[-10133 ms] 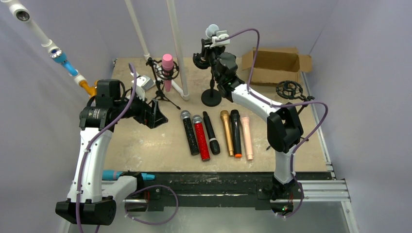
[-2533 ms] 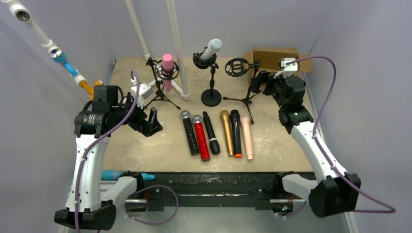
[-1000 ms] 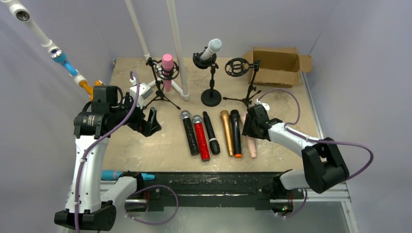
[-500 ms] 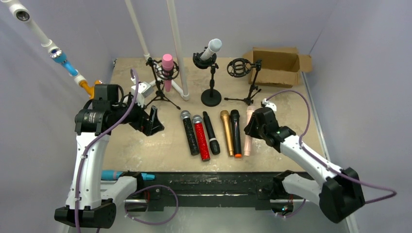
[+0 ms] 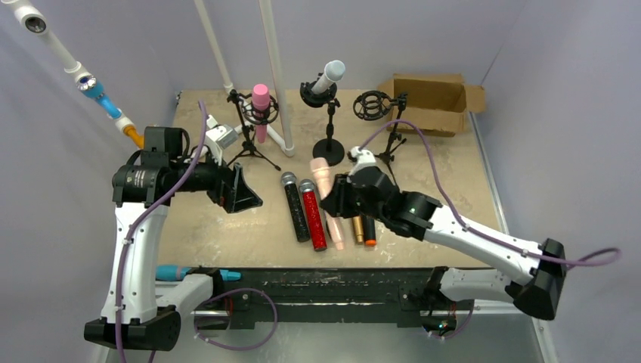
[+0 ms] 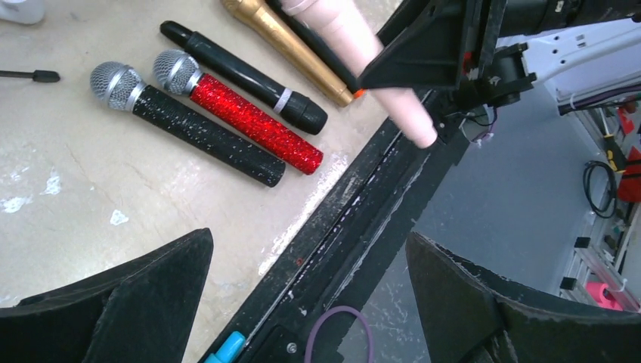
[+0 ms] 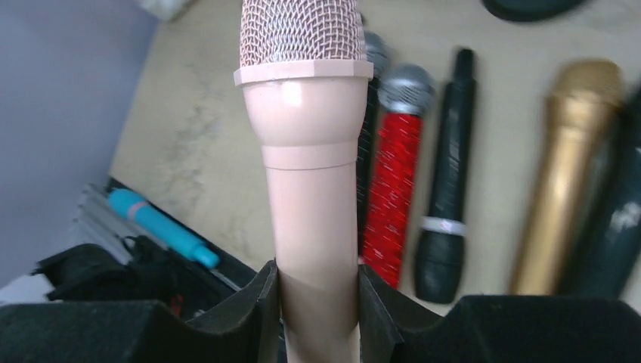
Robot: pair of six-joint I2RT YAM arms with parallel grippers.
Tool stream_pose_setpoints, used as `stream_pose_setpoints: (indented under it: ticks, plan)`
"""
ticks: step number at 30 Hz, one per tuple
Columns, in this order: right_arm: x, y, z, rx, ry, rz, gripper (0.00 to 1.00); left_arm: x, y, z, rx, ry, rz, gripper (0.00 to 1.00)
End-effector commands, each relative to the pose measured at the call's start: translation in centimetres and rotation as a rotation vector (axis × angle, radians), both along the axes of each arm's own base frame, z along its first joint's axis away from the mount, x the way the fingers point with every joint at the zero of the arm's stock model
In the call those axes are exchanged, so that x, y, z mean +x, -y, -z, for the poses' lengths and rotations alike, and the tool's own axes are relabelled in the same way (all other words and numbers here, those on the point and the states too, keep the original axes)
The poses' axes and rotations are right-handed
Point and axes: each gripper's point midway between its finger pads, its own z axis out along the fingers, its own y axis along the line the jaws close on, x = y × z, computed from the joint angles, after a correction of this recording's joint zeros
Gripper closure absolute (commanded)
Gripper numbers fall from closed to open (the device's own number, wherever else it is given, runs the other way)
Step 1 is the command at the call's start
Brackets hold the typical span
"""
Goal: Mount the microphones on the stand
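My right gripper (image 5: pixel 335 203) is shut on the peach microphone (image 5: pixel 326 198) and holds it off the table, over the row of lying microphones. In the right wrist view its mesh head points away, with the fingers (image 7: pixel 268 302) clamped on the peach microphone (image 7: pixel 314 189). Black glitter (image 5: pixel 296 208), red glitter (image 5: pixel 311 219), gold (image 5: pixel 357 227) and black (image 5: pixel 369 231) microphones lie on the table. A pink microphone (image 5: pixel 261 102) and a white one (image 5: pixel 330 76) sit in stands. An empty stand (image 5: pixel 372 104) is behind. My left gripper (image 5: pixel 242 189) hangs open, holding nothing.
A cardboard box (image 5: pixel 431 102) stands at the back right. Two white PVC pipes (image 5: pixel 276 68) rise at the back. A blue object (image 5: pixel 178 272) lies by the left arm's base. The black front rail (image 6: pixel 355 234) runs under my left gripper (image 6: pixel 310 302).
The right gripper closed on the peach microphone at the row's right end, lifted it and carried it left over the row. The left gripper edged slightly toward the front.
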Motion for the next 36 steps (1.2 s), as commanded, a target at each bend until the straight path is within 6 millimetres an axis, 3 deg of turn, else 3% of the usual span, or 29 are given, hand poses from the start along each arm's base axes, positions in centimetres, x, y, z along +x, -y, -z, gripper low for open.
stream_pose_setpoints:
  ticks: [1, 6, 13, 19, 23, 26, 28, 30, 33, 36]
  plan:
    - [1.4, -7.3, -8.9, 0.13, 0.195, -0.072, 1.0, -1.5, 1.0, -2.5, -0.074, 0.027, 0.046, 0.0]
    - [3.2, -12.7, -15.8, 0.251, 0.351, -0.065, 1.0, -2.2, 1.3, -3.2, -0.101, 0.03, 0.05, 0.0]
    - [3.1, -16.7, -22.0, 0.42, 0.486, 0.006, 1.0, -2.5, 1.4, -3.8, -0.113, 0.036, 0.049, 0.0]
    - [1.2, -18.3, -25.2, 0.567, 0.54, 0.098, 1.0, -1.9, 1.4, -3.3, -0.114, 0.026, 0.043, 0.0]
    - [0.2, -18.8, -26.1, 0.61, 0.555, 0.099, 1.0, -1.4, 1.4, -2.9, -0.113, 0.034, 0.045, 0.01]
    - [0.0, -18.8, -26.0, 0.605, 0.556, 0.1, 1.0, -1.3, 1.5, -2.7, -0.113, 0.04, 0.058, 0.19]
    - [0.0, -18.7, -25.7, 0.599, 0.555, 0.1, 1.0, -1.2, 1.5, -2.7, -0.111, 0.046, 0.062, 0.37]
    - [-0.1, -18.8, -25.4, 0.588, 0.551, 0.089, 1.0, -1.1, 1.4, -2.7, -0.106, 0.058, 0.064, 0.58]
    - [-0.7, -19.6, -24.7, 0.567, 0.524, 0.033, 1.0, -0.5, 1.0, -2.4, -0.073, 0.074, 0.036, 1.0]
    - [-0.3, -19.4, -23.8, 0.527, 0.487, 0.018, 0.94, -0.4, 0.5, -2.2, -0.036, 0.107, 0.019, 1.0]
